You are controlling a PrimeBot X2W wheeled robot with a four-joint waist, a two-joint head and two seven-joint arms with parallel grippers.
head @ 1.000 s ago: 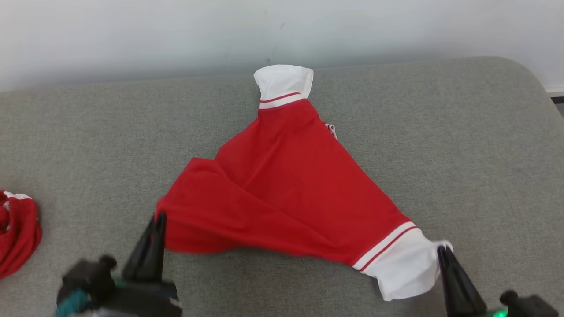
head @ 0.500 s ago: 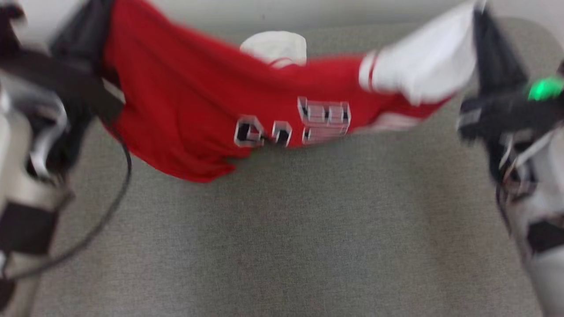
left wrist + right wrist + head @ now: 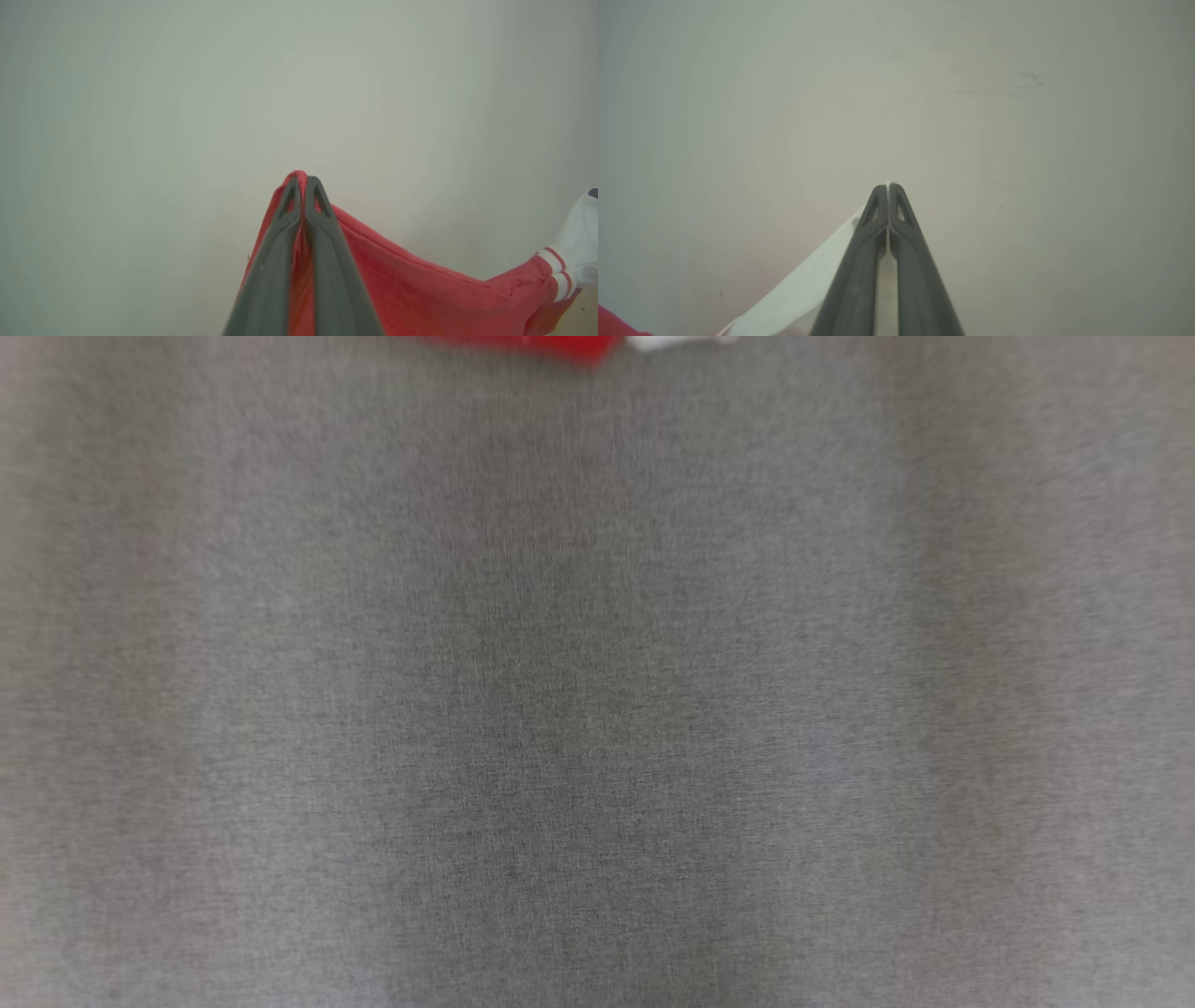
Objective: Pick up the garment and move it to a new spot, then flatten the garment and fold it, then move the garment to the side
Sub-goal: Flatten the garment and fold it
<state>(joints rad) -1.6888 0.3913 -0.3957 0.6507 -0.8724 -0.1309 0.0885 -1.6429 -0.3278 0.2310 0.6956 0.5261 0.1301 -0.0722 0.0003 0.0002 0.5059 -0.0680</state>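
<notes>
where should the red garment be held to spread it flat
At its two outer ends, one from each side: the left gripper pinches a red edge, the right gripper the white sleeve, so the garment spans between them.

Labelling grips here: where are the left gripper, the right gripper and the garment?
left gripper [image 3: 302, 180]: left wrist view, between its fingertips.
right gripper [image 3: 887, 187]: right wrist view, between its fingertips.
garment [image 3: 411, 294]: left wrist view, red body cloth.

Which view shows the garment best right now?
Left wrist view: the garment hangs from the left gripper, red body to striped cuff. Right wrist view: white cloth in the right gripper; head view, a blurred sliver.
</notes>
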